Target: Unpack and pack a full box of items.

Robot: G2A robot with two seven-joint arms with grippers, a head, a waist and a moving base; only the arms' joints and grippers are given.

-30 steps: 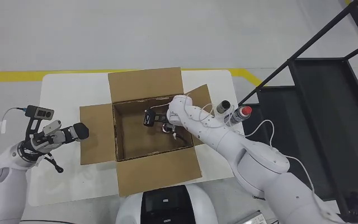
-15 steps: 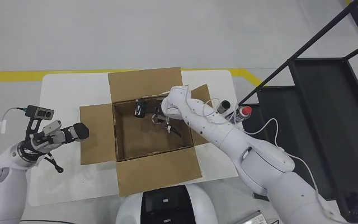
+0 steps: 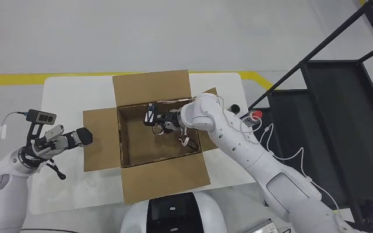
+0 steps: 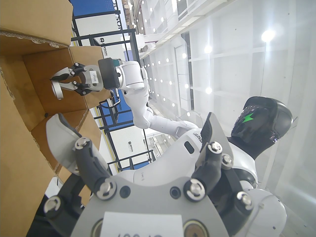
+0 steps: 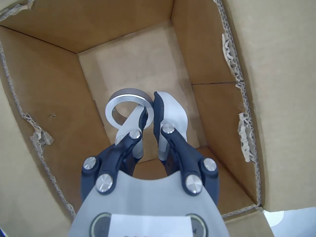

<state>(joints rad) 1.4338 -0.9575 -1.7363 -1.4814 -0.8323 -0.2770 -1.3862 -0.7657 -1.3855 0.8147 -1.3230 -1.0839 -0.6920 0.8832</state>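
1. The right hand [image 5: 149, 106] is inside the open cardboard box [image 3: 151, 87], toward its far side, pinching the rim of a metal ring [image 5: 127, 99].
2. The left hand [image 4: 133, 129] is spread and empty, over the bench [image 3: 64, 93] left of the box.

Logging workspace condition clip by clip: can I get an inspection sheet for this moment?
Surface: white table.
Job's things: cardboard box open, flaps spread; metal ring held above the box floor; two cans upright on the table by the right flap.
Clutter: nothing seen.
Grippers: right gripper inside the box, shut on the ring's rim; left gripper open, holding nothing, over the table left of the box.
Cables: white cable loops along the right arm.
Surroundings: yellow floor line beyond the table; black steps to its right.
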